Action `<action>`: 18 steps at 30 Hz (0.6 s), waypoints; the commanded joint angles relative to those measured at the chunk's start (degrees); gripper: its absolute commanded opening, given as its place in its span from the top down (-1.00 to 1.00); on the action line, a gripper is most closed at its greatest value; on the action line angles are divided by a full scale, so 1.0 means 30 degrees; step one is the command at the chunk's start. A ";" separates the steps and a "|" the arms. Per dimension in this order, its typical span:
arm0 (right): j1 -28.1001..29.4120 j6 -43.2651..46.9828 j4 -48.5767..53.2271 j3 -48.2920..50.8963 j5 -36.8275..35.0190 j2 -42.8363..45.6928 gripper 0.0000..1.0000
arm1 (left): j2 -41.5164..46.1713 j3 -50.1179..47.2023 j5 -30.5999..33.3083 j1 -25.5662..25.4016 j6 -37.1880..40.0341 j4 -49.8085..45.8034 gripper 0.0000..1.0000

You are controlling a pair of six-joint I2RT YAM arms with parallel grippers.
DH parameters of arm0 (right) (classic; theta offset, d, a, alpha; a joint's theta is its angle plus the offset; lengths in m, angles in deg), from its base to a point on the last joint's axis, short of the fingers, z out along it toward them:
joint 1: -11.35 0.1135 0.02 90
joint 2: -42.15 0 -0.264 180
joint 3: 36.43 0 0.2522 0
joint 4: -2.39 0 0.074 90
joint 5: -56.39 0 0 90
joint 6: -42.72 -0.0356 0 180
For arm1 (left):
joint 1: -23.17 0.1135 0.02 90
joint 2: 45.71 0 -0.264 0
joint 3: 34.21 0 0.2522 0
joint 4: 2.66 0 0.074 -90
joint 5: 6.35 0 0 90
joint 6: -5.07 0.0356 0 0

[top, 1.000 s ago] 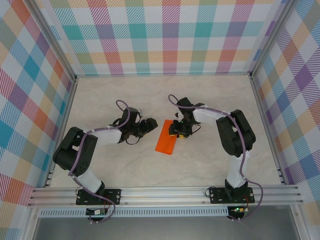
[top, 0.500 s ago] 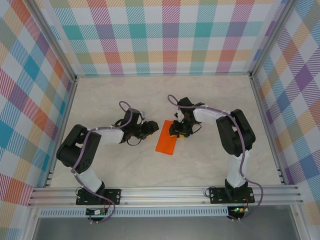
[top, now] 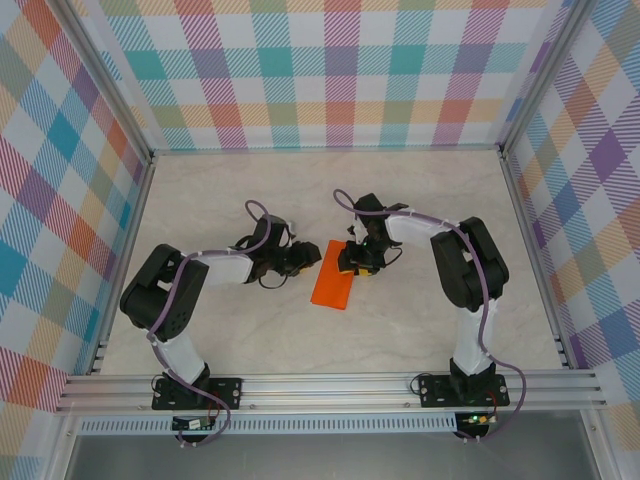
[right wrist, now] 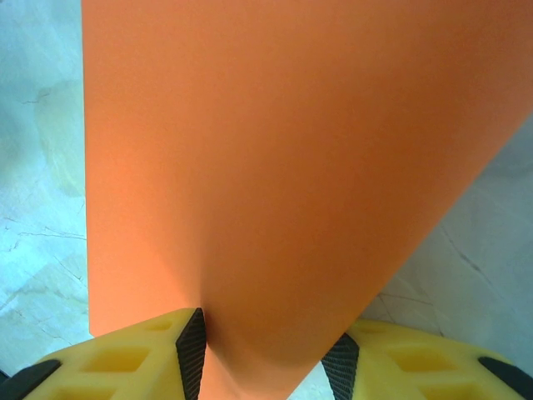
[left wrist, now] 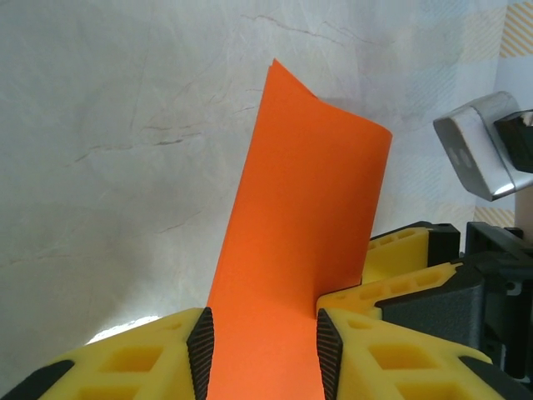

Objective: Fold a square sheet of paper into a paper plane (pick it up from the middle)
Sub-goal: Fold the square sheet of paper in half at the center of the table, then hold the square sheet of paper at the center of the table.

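Square sheet of paper (top: 332, 285): right end effector (right wrist: 266, 350) pinches; left end effector (left wrist: 262, 342) straddles, unclear.

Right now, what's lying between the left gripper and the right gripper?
The orange sheet of paper, in the top external view, reaching from the left gripper to the right gripper.

The square sheet of paper (left wrist: 291, 250) looks matt, the table (left wrist: 100, 125) smooth.

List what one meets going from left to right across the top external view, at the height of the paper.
left arm → left fingers → orange paper → right fingers → right arm
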 commanded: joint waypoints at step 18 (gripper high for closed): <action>0.0012 -0.0966 -0.0163 0.1309 -0.3318 -0.3205 0.06 | -0.1593 0.1402 -0.1274 -0.1292 0.0314 0.0264 0.41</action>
